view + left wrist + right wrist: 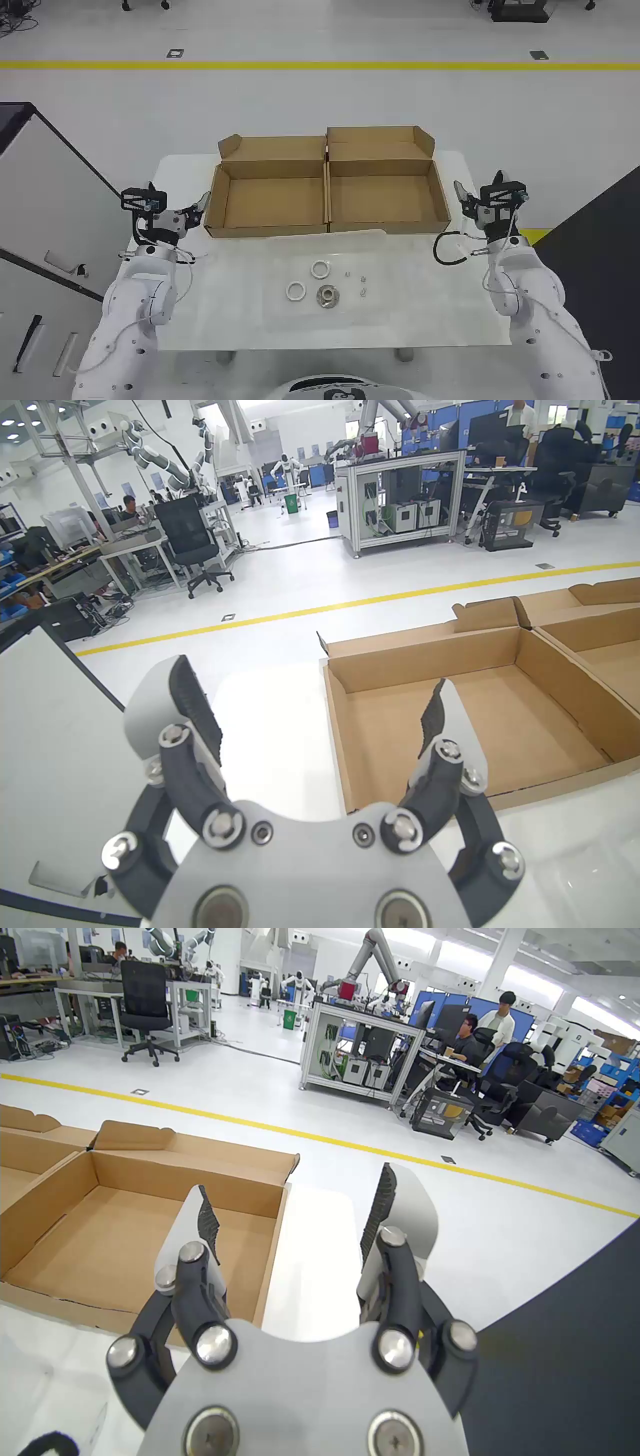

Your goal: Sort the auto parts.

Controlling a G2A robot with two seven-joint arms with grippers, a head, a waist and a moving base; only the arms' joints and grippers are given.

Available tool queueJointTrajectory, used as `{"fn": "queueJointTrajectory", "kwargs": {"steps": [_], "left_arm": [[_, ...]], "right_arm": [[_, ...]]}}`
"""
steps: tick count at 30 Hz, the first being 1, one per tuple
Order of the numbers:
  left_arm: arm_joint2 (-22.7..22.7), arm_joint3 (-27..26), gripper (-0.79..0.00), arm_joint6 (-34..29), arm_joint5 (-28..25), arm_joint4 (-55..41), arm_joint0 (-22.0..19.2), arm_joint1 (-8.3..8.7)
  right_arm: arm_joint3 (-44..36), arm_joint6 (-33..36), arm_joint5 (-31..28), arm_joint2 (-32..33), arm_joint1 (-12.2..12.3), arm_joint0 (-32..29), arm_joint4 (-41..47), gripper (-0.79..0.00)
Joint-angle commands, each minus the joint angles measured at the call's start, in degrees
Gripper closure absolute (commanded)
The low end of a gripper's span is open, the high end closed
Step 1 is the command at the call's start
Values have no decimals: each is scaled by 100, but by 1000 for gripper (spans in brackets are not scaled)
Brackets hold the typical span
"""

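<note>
A white ring [321, 268], a second ring [296, 291], a metal hub [327, 295] and what looked like tiny fasteners [362, 291] lay on the tabletop [450, 300], on the robot's side of the left box [268, 200]. The right box [385, 198] touched that box. The left end effector [315, 695] hovered at its outer wall, fingers apart. The right end effector [295, 1193], likewise spread, sat beyond the right box.
</note>
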Motion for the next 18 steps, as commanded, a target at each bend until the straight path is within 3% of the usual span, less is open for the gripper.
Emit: {"fn": "queueJointTrajectory", "kwargs": {"steps": [1,7,8,11,18], "left_arm": [[0,0,-784,0,0,0,0,0],[0,0,-784,0,0,0,0,0],[0,0,-785,0,0,0,0,0],[0,0,-785,0,0,0,0,0],[0,0,-785,0,0,0,0,0]], "right_arm": [[0,0,0,0,0,0,0,-621],[0,0,0,0,0,0,0,-621],[-16,-11,-7,1,0,7,-1,-785],[-228,-75,-147,73,6,12,-20,-785],[-1156,220,-1282,564,97,-124,-57,-785]]}}
